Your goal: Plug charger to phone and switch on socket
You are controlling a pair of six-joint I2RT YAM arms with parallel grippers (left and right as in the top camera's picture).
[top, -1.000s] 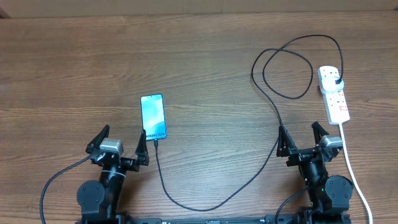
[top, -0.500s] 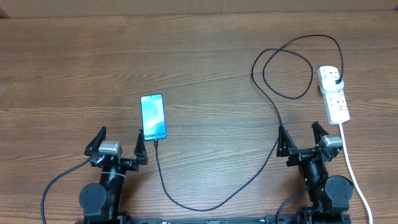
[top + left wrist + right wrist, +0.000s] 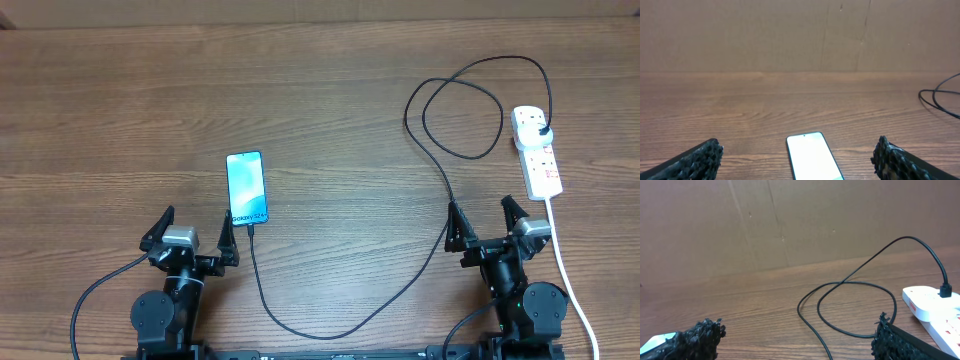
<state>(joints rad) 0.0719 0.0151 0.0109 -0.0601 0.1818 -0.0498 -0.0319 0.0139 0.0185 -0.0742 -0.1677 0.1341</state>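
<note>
The phone (image 3: 246,187) lies flat left of centre with its light-blue screen lit; it also shows in the left wrist view (image 3: 812,157). The black charger cable (image 3: 400,290) meets the phone's near end, curves along the front, loops at the back right (image 3: 855,310), and its black plug (image 3: 541,130) sits in the white socket strip (image 3: 540,165). The state of the strip's switches cannot be told. My left gripper (image 3: 192,232) is open and empty just in front of the phone. My right gripper (image 3: 484,222) is open and empty in front of the strip, beside the cable.
The strip's white cord (image 3: 570,285) runs down the right side past my right arm to the table's front edge. A brown cardboard wall (image 3: 800,35) stands behind the wooden table. The strip shows at the right of the right wrist view (image 3: 935,310).
My left gripper has dipped slightly, still just in front of the phone. The right arm, phone and cable have not moved.
</note>
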